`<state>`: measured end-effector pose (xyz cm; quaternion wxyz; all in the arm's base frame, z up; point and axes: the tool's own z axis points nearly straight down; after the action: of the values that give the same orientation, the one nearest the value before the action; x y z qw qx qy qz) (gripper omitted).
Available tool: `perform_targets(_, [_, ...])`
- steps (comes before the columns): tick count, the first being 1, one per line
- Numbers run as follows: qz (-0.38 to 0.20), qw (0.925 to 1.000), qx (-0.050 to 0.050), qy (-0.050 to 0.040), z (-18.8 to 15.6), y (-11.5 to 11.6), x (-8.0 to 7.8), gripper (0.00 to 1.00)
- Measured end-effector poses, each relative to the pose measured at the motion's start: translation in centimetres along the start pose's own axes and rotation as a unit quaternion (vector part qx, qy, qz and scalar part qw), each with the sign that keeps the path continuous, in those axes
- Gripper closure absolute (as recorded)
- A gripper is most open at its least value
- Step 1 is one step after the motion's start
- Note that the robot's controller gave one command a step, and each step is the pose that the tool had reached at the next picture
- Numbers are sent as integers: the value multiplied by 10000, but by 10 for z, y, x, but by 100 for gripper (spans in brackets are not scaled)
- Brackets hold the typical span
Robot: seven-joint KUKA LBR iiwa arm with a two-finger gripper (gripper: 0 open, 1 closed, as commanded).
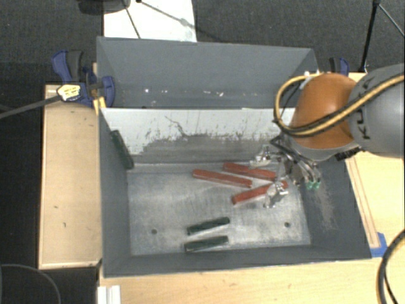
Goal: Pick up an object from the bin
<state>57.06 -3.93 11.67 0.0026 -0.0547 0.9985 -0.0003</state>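
Observation:
My gripper (276, 192) hangs low over the right part of the bin floor, its fingertips at the right end of a reddish-brown stick (250, 197). Whether that stick sits between the fingers cannot be made out. Two more reddish-brown sticks lie just left of it: a long one (221, 178) pointing left and a shorter one (247, 170) behind it, partly under the gripper.
Two dark green sticks (207, 225) (205, 244) lie side by side near the bin's front wall. Another dark green stick (120, 148) leans against the left wall at the back. The arm's orange cover looms over the right side of the bin.

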Motion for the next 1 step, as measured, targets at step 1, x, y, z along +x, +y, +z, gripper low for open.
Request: perform_targets(1, [-330,9994,-16,51,-6,-2,13,0])
